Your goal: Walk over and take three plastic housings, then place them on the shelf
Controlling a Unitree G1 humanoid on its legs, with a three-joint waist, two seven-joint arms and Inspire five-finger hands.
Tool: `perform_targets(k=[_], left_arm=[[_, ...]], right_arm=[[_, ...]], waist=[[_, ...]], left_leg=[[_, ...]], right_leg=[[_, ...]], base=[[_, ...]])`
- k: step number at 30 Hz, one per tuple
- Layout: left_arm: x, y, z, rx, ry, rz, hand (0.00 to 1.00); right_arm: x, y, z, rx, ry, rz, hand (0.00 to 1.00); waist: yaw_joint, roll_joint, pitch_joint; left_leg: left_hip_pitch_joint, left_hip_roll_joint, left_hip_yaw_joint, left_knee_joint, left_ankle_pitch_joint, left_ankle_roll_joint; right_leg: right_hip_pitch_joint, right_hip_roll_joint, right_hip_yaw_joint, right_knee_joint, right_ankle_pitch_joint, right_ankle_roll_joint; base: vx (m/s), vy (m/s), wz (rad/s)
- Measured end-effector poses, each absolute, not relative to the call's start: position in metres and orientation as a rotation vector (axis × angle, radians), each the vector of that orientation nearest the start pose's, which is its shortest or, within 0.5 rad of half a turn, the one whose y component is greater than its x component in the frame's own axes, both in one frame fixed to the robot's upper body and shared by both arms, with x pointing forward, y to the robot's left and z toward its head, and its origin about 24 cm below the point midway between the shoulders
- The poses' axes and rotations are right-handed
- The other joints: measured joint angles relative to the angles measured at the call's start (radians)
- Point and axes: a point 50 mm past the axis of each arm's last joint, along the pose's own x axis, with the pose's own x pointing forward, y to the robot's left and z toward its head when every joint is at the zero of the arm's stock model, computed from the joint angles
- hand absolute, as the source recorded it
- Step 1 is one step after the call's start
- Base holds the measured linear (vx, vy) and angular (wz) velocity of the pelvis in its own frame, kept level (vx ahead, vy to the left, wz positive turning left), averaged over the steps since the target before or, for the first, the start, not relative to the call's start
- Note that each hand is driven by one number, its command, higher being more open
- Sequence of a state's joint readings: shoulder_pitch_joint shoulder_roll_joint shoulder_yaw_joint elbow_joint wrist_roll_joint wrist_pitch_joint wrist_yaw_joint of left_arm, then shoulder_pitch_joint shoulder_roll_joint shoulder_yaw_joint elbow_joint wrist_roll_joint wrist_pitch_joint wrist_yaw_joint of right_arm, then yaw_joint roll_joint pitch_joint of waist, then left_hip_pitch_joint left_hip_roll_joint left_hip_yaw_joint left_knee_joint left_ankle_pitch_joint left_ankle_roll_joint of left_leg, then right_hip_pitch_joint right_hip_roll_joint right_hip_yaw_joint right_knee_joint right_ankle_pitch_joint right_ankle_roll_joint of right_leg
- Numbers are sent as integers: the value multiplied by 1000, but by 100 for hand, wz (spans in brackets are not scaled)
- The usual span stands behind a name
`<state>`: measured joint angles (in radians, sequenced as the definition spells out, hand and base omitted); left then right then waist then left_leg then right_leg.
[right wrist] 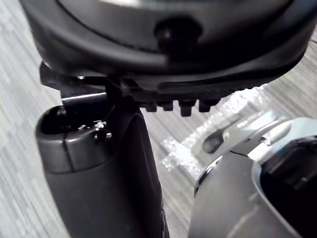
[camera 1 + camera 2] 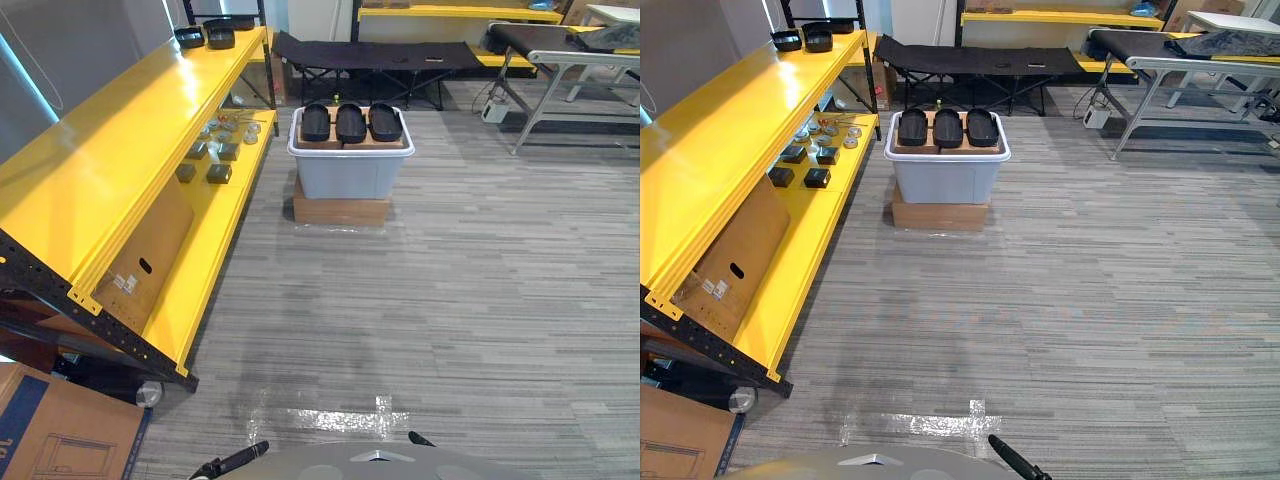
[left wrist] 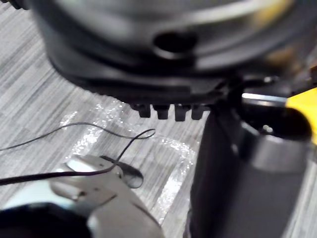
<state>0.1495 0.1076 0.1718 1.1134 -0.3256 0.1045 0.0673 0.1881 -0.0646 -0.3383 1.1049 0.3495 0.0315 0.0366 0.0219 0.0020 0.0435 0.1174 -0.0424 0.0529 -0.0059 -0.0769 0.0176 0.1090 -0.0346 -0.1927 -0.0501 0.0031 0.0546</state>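
1. Housings, three black ones, lie side by side on top of a grey bin at 12 o'clock, well ahead on the floor.
2. The bin stands on a cardboard box.
3. The yellow shelf runs along at 10 o'clock.
4. The left hand and the right hand each show as a dark bulk. It cannot be told how open either one is.
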Motion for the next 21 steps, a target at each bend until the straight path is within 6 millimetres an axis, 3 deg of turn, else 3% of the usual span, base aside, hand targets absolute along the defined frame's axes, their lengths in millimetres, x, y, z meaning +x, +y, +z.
perform_targets(k=[4, 6, 10, 14, 21], left_arm=[[61, 212, -169, -315, 1213, 546, 100], [83, 203, -164, -367, 1127, 508, 100], [101, 193, -160, -376, 1083, 433, 100], [107, 192, -159, -502, 1040, 452, 100], [106, 192, -159, -526, 1039, 443, 100]], right_arm=[[62, -210, -168, 388, 1119, -536, 100], [93, -210, -161, 371, 1016, -488, 100], [121, -211, -151, 366, 917, -454, 100], [129, -214, -148, 418, 895, -412, 100], [116, -207, -156, 509, 984, -387, 100]], waist=[[0, -15, 13], [1, -14, 18], [-1, -12, 26], [-1, -14, 45], [-2, -10, 60]], left_leg=[[-3, -1, -10, 0, 2, -3], [-4, -5, -15, 0, 4, -5], [-6, -11, -20, 0, 6, -4], [-5, -13, -21, -1, 6, -3], [-4, -20, -21, 0, 7, -2]], right_leg=[[2, 0, -12, -6, 3, 5], [0, -3, -15, -8, 6, 8], [5, -7, -20, -22, 13, -3], [6, -8, -20, -24, 14, -3], [13, -15, -21, -23, 14, -3]], base=[[-15, -9, 6], [-48, 3, 6], [-39, 11, 4], [0, 0, 0], [0, 0, 0]])
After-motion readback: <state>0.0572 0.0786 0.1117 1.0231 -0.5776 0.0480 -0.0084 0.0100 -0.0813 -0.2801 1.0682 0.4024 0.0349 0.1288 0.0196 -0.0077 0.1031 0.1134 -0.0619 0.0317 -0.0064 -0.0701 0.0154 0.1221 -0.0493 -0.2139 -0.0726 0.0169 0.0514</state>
